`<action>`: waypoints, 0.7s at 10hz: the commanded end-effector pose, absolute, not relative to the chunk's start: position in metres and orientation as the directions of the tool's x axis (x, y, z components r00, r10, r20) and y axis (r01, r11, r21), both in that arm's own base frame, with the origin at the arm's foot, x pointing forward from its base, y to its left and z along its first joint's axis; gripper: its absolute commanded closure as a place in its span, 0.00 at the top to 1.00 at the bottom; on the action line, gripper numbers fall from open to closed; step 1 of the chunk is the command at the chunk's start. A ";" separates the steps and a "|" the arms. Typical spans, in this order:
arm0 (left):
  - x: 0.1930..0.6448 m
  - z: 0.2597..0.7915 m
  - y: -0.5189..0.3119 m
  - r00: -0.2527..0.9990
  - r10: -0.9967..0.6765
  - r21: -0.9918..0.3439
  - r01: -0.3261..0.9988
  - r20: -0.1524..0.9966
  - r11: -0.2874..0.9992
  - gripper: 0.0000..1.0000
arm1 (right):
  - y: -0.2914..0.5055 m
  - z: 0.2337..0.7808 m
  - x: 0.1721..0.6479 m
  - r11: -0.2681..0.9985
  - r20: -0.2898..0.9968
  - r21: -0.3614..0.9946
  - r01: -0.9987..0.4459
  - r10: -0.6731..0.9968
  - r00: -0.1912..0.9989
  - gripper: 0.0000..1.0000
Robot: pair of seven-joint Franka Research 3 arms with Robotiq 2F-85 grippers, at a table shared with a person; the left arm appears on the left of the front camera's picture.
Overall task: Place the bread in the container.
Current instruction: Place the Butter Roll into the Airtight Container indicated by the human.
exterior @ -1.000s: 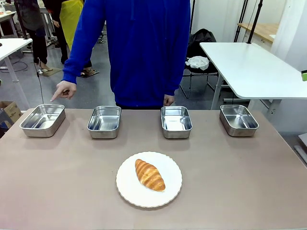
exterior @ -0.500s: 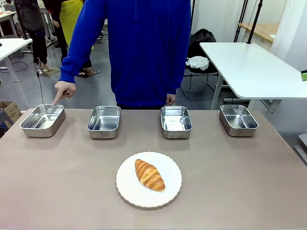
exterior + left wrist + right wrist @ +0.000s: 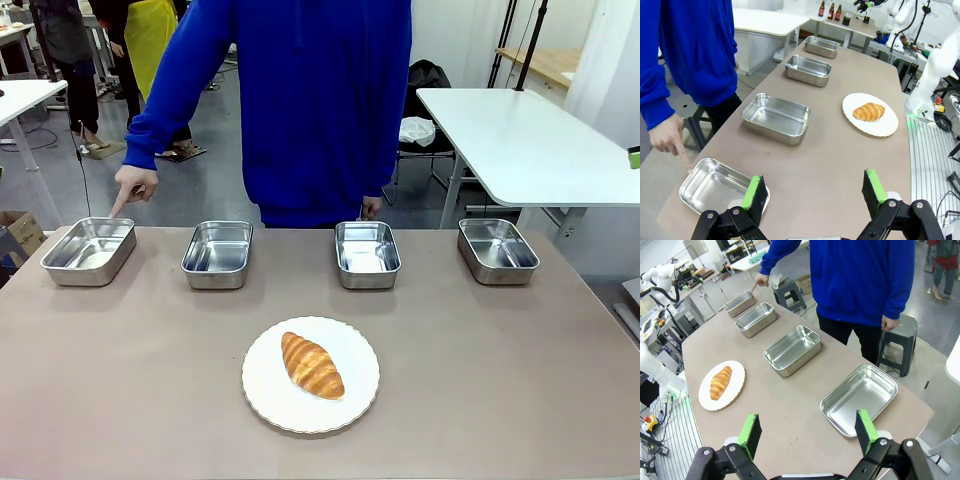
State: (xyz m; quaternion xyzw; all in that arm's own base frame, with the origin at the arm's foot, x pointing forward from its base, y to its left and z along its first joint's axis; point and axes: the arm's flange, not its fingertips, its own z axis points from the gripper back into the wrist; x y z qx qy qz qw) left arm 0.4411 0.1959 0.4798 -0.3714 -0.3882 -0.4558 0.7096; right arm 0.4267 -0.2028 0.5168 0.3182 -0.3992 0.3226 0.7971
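The bread (image 3: 312, 365) is a golden-brown croissant lying on a round white plate (image 3: 275, 400) at the near middle of the table. Several steel pans stand in a row along the far edge. A person in a blue top points a finger (image 3: 118, 205) down at the leftmost container (image 3: 90, 270). In the left wrist view my left gripper (image 3: 813, 187) stands open above the table, with that container (image 3: 715, 182) just beyond its left finger and the bread (image 3: 869, 111) farther off. My right gripper (image 3: 806, 426) is open too, above the table's other end, with the bread (image 3: 721, 382) far to its left.
Three more look-alike pans (image 3: 217, 253) (image 3: 367, 253) (image 3: 497, 250) stand in the same row. The person's other hand (image 3: 371, 208) hangs at the far edge behind the third pan. A white table (image 3: 530, 140) stands at the back right. Bare tabletop surrounds the plate.
The person has leaned and shifted slightly to the right, the lower hand moving with them. The pointing hand stays over the leftmost pan. Bread and pans have not moved.
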 end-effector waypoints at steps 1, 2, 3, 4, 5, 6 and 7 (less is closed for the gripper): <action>0.439 0.482 0.196 0.269 -0.359 -0.160 0.939 0.894 0.304 1.00 | -0.202 0.519 0.427 0.586 0.845 0.246 -0.772 0.260 0.467 1.00; 0.439 0.482 0.196 0.269 -0.359 -0.160 0.939 0.894 0.304 1.00 | -0.202 0.519 0.427 0.586 0.845 0.246 -0.772 0.260 0.467 1.00; 0.439 0.482 0.196 0.269 -0.359 -0.160 0.939 0.894 0.304 1.00 | -0.202 0.519 0.427 0.586 0.845 0.246 -0.772 0.260 0.467 1.00; 0.439 0.482 0.196 0.269 -0.359 -0.160 0.939 0.894 0.304 1.00 | -0.202 0.519 0.427 0.586 0.845 0.246 -0.772 0.260 0.467 1.00; 0.439 0.482 0.196 0.269 -0.359 -0.160 0.939 0.894 0.304 1.00 | -0.202 0.519 0.427 0.586 0.845 0.246 -0.772 0.260 0.467 1.00; 0.439 0.482 0.196 0.269 -0.359 -0.160 0.939 0.894 0.304 1.00 | -0.202 0.519 0.427 0.586 0.845 0.246 -0.772 0.260 0.467 1.00; 0.439 0.482 0.196 0.269 -0.359 -0.160 0.939 0.894 0.304 1.00 | -0.202 0.519 0.427 0.586 0.845 0.246 -0.772 0.260 0.467 1.00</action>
